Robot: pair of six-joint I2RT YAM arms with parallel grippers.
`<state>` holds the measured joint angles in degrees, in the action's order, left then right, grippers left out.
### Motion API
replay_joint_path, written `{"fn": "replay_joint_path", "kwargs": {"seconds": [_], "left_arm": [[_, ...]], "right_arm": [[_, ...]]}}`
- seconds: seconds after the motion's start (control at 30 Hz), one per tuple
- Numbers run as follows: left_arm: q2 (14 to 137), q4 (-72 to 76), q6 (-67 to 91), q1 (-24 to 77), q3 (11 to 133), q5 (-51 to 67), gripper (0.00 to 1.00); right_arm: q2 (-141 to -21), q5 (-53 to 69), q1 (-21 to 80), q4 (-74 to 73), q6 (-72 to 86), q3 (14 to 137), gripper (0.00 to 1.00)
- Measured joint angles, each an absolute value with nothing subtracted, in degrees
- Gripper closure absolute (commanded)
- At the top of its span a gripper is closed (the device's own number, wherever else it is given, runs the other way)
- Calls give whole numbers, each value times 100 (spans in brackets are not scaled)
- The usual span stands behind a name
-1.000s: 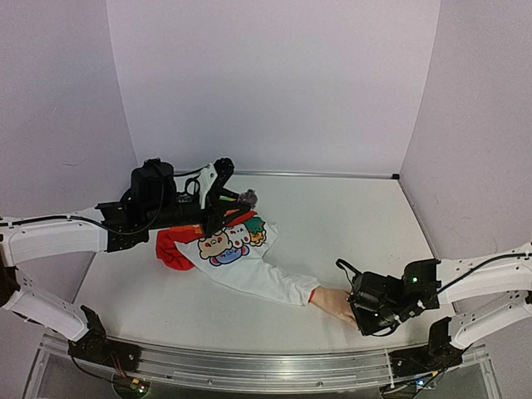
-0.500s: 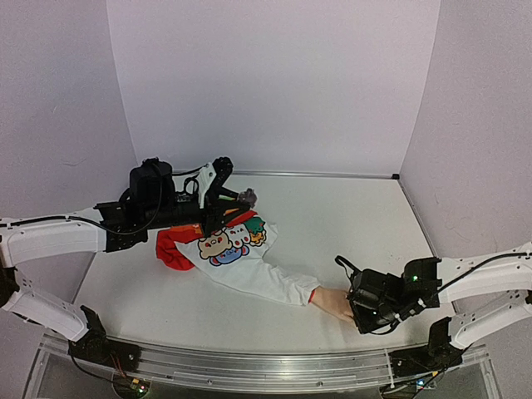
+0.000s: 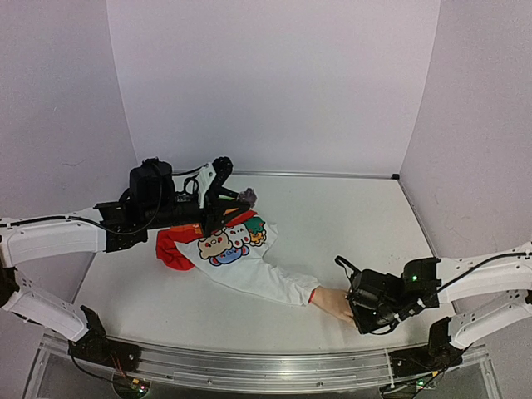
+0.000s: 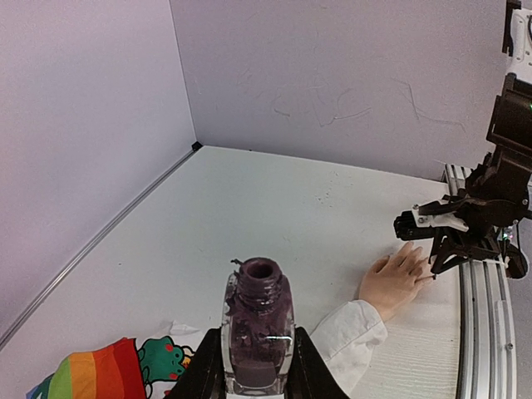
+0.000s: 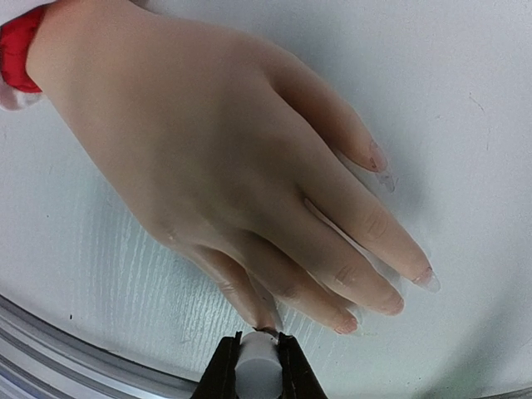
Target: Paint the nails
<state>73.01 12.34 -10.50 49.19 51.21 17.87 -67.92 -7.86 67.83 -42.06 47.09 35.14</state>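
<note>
A pale mannequin hand (image 5: 224, 158) lies flat on the white table, palm down, its nails (image 5: 428, 278) small and mostly bare. My right gripper (image 5: 256, 370) is shut on a pale cap (image 5: 256, 359). The cap's front end touches the tip of the nearest finger (image 5: 264, 320), where a dark edge shows. From above, the right gripper (image 3: 359, 318) sits at the fingertips of the hand (image 3: 331, 301). My left gripper (image 4: 258, 362) is shut on an uncapped bottle of dark purple polish (image 4: 258, 320), held upright above the back left of the table (image 3: 246, 197).
The hand comes out of a white sleeve (image 3: 253, 273) with a cartoon print and a red, rainbow-striped end (image 3: 173, 249). A metal rail (image 3: 266, 370) runs along the near edge. Lilac walls (image 3: 274, 83) close off the back and sides.
The right gripper has edged very slightly left toward the hand. The left arm and its bottle have not moved.
</note>
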Motion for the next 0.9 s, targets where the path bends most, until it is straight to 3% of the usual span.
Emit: {"fn": "replay_joint_path", "kwargs": {"seconds": [0.9], "left_arm": [[7301,1233,-1052,4919,5121,1780,100]], "right_arm": [[-6923,-836,6783,-4318,4831,3514,100]]}}
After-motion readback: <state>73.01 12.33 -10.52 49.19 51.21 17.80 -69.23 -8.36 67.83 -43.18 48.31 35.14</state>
